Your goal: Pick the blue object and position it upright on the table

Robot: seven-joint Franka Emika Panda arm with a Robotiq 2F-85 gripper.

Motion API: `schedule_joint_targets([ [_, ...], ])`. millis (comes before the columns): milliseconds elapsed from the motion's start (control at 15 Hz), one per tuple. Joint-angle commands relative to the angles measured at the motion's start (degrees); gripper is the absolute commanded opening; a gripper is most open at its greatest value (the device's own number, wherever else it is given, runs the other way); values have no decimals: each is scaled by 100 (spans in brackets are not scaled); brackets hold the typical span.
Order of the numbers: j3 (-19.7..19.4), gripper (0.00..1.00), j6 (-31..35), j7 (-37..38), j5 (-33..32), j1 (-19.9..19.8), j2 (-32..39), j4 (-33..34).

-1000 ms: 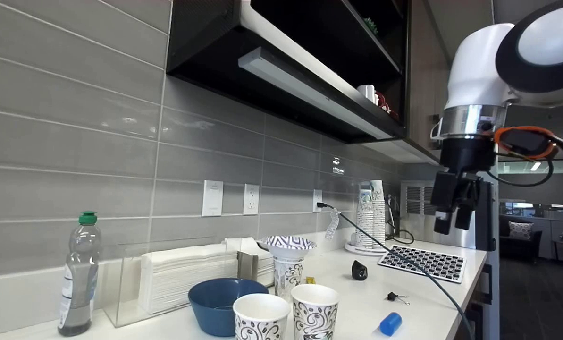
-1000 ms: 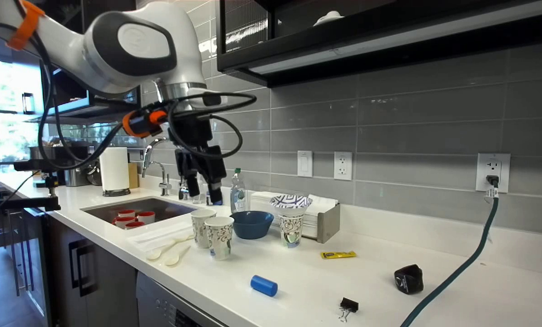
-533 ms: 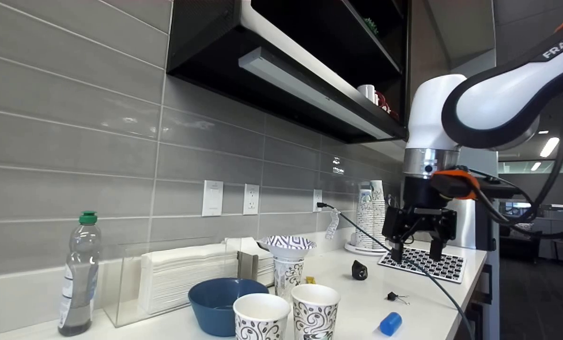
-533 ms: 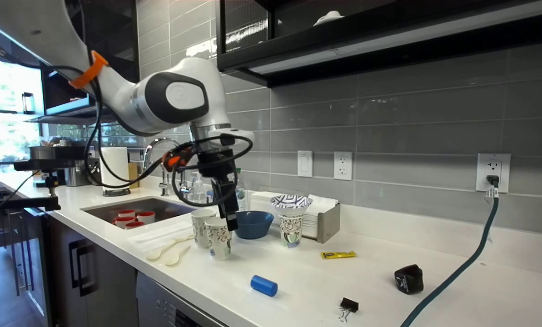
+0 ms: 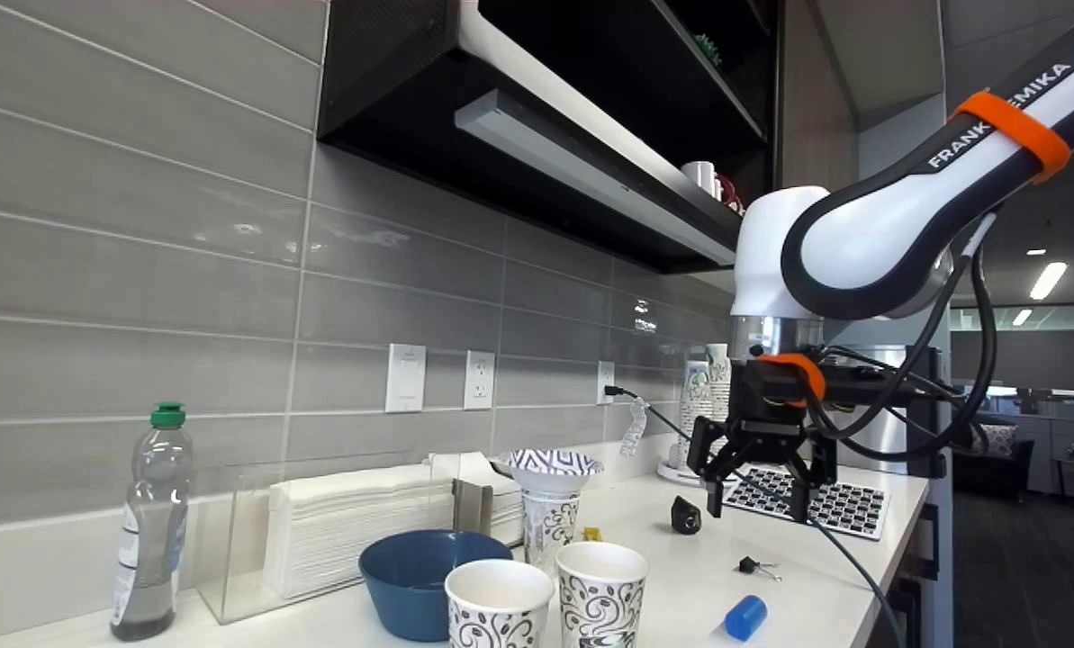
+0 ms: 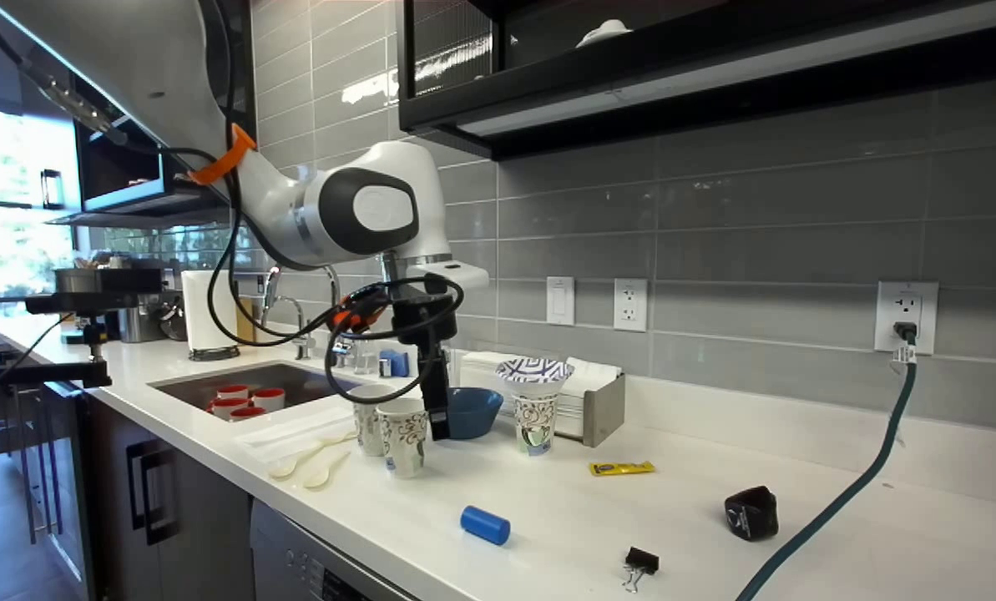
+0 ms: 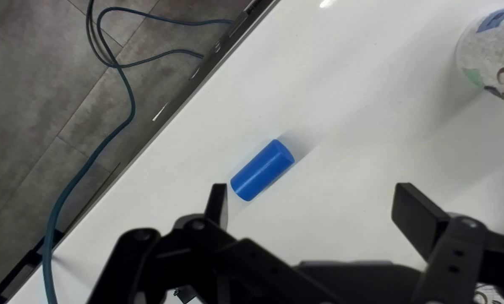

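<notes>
The blue object (image 5: 745,617) is a short cylinder lying on its side on the white table (image 6: 564,517), near the front edge; it also shows in an exterior view (image 6: 485,525). My gripper (image 5: 757,513) hangs in the air above the table, pointing down, open and empty; in an exterior view the gripper (image 6: 440,434) stands beside the paper cups. In the wrist view the blue object (image 7: 262,170) lies ahead of the gripper (image 7: 311,188), close to the left fingertip in the picture, apart from it and below. Its long axis runs slantwise to the jaws.
Two patterned cups (image 6: 402,442), a dark-blue bowl (image 6: 474,413) and a cup topped with a patterned bowl (image 6: 536,421) stand near the gripper. A binder clip (image 6: 641,561), black lump (image 6: 750,513), yellow packet (image 6: 622,468) and cable (image 6: 848,492) lie farther along. A shelf (image 5: 591,162) overhangs.
My gripper has come down and turned about its axis, moving left in one exterior picture and right in the other. The blue object has not moved.
</notes>
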Motion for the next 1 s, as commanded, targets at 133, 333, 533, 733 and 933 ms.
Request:
schedule_joint_targets([
  [133, -101, 100, -15, 34, -35, 100, 4, 17],
  [333, -306, 100, 197, 234, 184, 2, 293, -74],
  [533, -533, 100, 362, 515, 437, -2, 627, -119],
  [733, -719, 100, 777, 763, 788, 31, 949, -118],
  [933, -815, 100, 1351, 972, 1108, 86, 1338, -78],
])
